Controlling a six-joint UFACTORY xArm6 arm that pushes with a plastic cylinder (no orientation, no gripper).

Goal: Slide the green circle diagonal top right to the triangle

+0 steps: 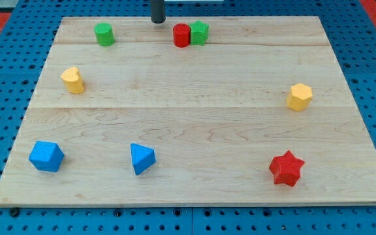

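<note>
a pale wooden board (194, 130) made of joined planks lies on a blue pegboard surface (5, 215) dotted with holes, and a strip of red shows at the view's top left and top right corners. there are no containers here; the blocks sit loose on the board. the green circle (104, 34) stands near the view's top left, by the board's far edge, well apart from the others. further right along the same edge a red cylinder (181, 35) and a green star-like block (200, 32) touch side by side. a yellow heart-shaped block (73, 79) sits at the view's left, and a yellow hexagon (299, 96) at the view's right. along the view's bottom, a blue polygon block (46, 156) lies at the left, the blue triangle (141, 158) a little right of it, and a red star (286, 168) at the right. the green circle is far up the board from the blue triangle and slightly to its left. the dark rod comes down from the view's top edge, upright, and my tip (158, 21) rests at the board's far edge between the green circle and the red cylinder, nearer the cylinder, touching no block. the tool is a plain rod with nothing to spread or pinch.
</note>
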